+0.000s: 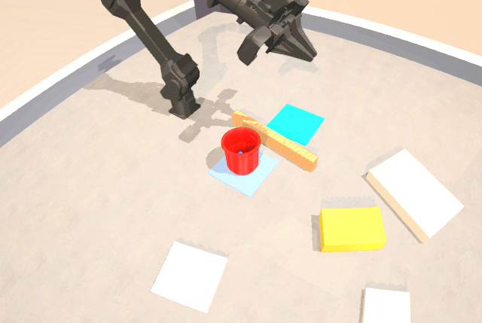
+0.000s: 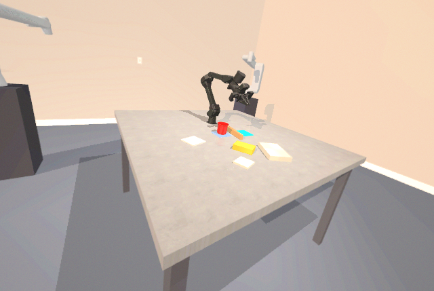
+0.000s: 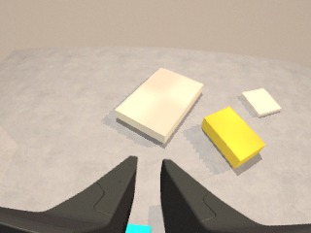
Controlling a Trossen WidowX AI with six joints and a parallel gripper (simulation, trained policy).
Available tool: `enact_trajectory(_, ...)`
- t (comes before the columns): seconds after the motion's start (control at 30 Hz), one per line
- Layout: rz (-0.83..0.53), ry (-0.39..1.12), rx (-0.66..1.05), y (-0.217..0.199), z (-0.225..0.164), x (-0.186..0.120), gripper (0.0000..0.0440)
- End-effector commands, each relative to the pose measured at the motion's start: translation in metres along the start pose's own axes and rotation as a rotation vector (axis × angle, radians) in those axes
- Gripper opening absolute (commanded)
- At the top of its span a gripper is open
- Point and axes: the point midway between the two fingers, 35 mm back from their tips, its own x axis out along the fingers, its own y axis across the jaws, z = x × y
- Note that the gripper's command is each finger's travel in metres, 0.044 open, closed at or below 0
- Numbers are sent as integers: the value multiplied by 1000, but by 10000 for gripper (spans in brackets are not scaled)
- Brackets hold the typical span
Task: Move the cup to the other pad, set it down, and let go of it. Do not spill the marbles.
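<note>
Top view: one red cup (image 1: pixel 242 162) (image 2: pixel 222 128), upright on pale-blue pad (image 1: pixel 248 185) (image 2: pixel 224 136), blue marble (image 1: pixel 239 152) visible inside; cyan pad (image 1: pixel 296 123) (image 2: pixel 245 133) (image 3: pixel 138 229) at two o'clock. Jaws (image 1: pixel 313 56) (image 2: pixel 248 104), nearly closed, gripping nothing.

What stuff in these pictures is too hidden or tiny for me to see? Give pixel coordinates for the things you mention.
- How many marbles: the red cup's (image 1: pixel 242 162) (image 2: pixel 222 128) wall hides its bottom in the top view.
- One small pale block (image 1: pixel 386 306): cut off by the top view's lower edge.
- Most of the cyan pad (image 3: pixel 138 229): cut off below in the wrist view.
</note>
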Motion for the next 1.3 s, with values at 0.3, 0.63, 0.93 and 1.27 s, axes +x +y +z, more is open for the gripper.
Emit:
enact_trajectory(0.3, -23, 214, -4, 3, -18, -2, 93)
enact_trajectory(0.63, -52, 376, -31, -1, -34, -6, 105)
enact_trajectory(0.93, -78, 518, -69, -7, -46, -11, 118)
enact_trajectory(1.27, -99, 669, -121, -18, -57, -15, 115)
